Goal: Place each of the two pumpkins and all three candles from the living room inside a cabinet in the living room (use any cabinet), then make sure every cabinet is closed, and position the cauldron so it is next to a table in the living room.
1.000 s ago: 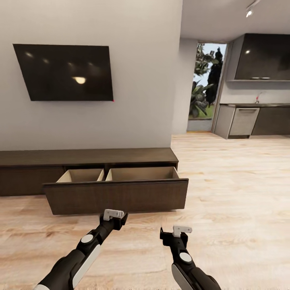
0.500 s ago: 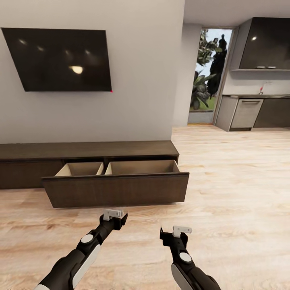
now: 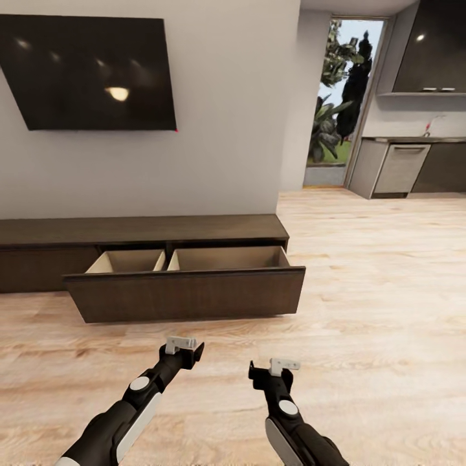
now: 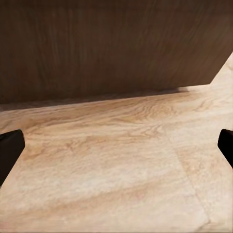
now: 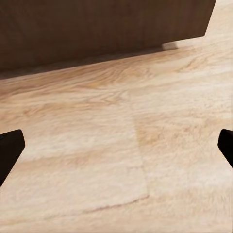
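Left claw (image 3: pixel 182 348) & right claw (image 3: pixel 276 372): 2, both spread wide w/ nothing between, hanging low over the wood floor (image 3: pixel 388 310). In each wrist view the black fingertips (image 4: pixel 9 150) sit at opposite edges. Just ahead of both: 1 cabinet (image 3: pixel 142 230), long, dark brown, w/ 1 wide drawer (image 3: pixel 184 294) pulled out; 2 compartments seen inside, floors hidden behind the front panel. Cabinet's far end past left claw is cut off. 1 TV (image 3: pixel 90 71) on wall above, partly cropped. Kitchen units (image 3: pixel 414 168) far beyond right claw, small, hard to read.
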Controlling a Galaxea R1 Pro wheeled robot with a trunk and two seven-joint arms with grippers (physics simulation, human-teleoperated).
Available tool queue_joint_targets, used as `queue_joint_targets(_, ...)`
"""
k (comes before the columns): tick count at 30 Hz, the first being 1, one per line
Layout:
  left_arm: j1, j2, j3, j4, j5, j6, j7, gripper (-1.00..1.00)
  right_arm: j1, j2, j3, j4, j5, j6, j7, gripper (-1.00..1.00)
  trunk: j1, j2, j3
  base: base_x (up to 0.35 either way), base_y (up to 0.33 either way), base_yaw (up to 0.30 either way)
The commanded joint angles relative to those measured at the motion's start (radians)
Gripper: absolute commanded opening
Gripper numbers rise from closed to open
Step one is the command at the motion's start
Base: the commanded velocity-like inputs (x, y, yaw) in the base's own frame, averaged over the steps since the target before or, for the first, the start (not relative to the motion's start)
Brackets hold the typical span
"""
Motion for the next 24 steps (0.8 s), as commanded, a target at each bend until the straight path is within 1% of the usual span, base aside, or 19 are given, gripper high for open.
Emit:
queue_joint_targets(1,-0.001,0.001,-0.003,-0.002,0.01,0.004,0.004,1.0,-0.003,0.002,0.003,-0.001,-0.006,0.001,-0.007,1.0,0.0,-0.001,-0.005,0.0,0.0,0.0)
queue_joint_targets(5,-0.001,0.001,-0.002,-0.001,0.01,0.004,0.005,1.0,-0.013,0.007,0.001,0.013,-0.007,-0.001,-0.005,1.0,0.002,-0.002,-0.02,0.0,0.0,0.0)
queue_joint_targets(17,-0.001,0.0,-0.002,-0.001,0.01,0.005,0.009,1.0,-0.035,0.008,-0.002,0.035,-0.005,-0.002,-0.004,1.0,0.002,-0.002,-0.02,0.006,0.0,0.0)
queue_joint_targets(20,-0.001,0.0,-0.002,-0.001,0.01,0.006,0.01,1.0,-0.041,0.007,-0.004,0.036,-0.005,-0.002,-0.004,1.0,0.002,-0.002,-0.02,0.15,0.0,0.0)
queue_joint_targets(24,-0.002,0.001,0.001,-0.001,0.01,0.007,0.01,1.0,-0.045,0.007,-0.005,0.036,-0.006,-0.002,-0.004,1.0,0.002,-0.002,-0.02,0.265,0.0,0.0)
